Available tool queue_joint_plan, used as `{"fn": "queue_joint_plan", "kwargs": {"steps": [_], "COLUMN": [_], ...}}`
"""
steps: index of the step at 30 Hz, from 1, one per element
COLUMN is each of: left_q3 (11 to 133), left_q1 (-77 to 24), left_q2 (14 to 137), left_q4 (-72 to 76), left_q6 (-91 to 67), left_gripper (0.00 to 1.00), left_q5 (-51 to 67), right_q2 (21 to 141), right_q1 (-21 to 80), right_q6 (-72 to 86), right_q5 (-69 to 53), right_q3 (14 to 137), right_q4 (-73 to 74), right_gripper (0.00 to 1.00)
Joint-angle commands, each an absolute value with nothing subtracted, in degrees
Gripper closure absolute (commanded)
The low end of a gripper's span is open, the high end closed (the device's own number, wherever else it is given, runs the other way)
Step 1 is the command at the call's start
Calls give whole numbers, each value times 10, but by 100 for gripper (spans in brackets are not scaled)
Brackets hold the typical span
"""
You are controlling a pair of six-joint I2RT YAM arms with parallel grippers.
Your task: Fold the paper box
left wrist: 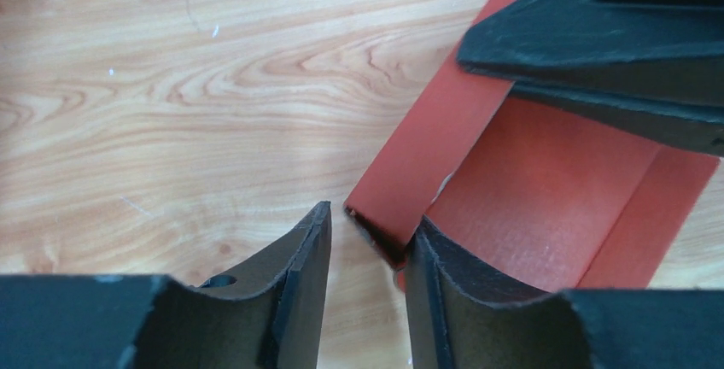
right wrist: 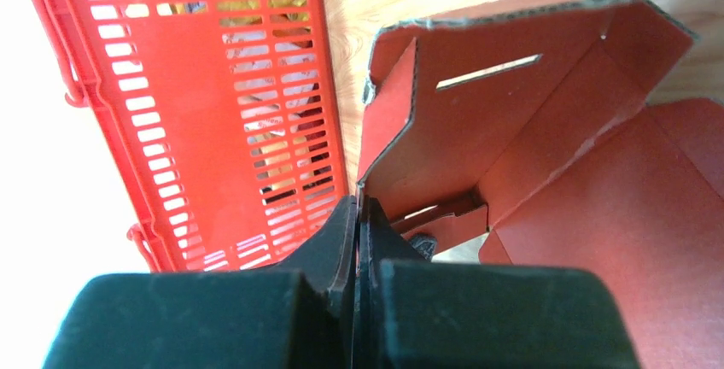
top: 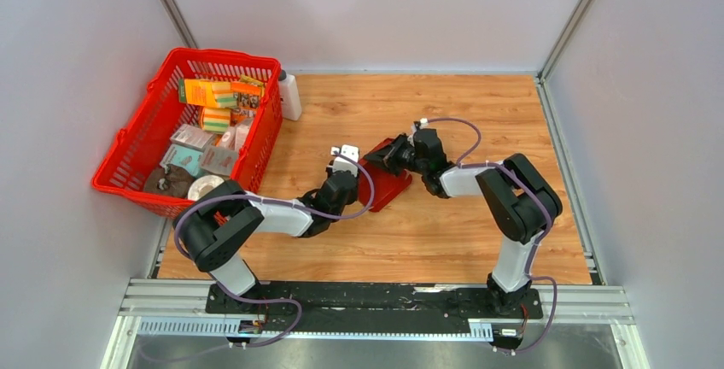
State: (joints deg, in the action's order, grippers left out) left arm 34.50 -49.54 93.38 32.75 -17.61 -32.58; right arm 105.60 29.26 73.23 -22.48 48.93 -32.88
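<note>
The paper box (top: 388, 184) sits around the middle of the wooden table (top: 461, 232), a bit right of the red mesh basket (top: 224, 53), and it's only half folded. The base lies flat on the wood and a couple of walls stand up.

The right gripper (right wrist: 360, 215) comes in from the right and its fingers are pressed together on the upper edge of one raised flap. That's the flap with a thin slot (right wrist: 488, 72) cut in it, on the basket side of the box. In the wrist view there's basically no gap between the fingers, just the card going in.

The left gripper (left wrist: 367, 224) is down low at the box's left side with its jaws parted a little. The corner of a long upright side wall pokes into the gap. One finger (left wrist: 444, 275) is up against the card and the other stands just off it, so it's not clamped.

There's also a white bottle (top: 290, 96) just beside the basket's far right corner.
</note>
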Motion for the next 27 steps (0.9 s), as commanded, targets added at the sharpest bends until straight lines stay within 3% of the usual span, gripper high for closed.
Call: {"fn": "queue_joint_plan", "kwargs": {"steps": [1,10,16,24,27], "left_q3": [320,253,252,252,275], "left_q1": [-494,-490,-476,-475,-475], "left_q2": [920,861,865,901,916], "left_q4": [320,369,400,473,473], "left_q6": [-230,-276,-280,-276,-272], "left_gripper": [53,44,49,45,52], "left_q5": [-342,-320,-284,-235,-237], "right_q2": [1027,1007,1003,1003,1002], "right_q1": [294,301,306,307,308], "right_q6": [805,854,872,874,877], "right_q5": [-156,-122,-118,-120,-120], "right_q3": [458,446,440,439,439], "right_q4": [-348,-310,-309,-308,-310], "right_gripper": [100,100,100,100,100]}}
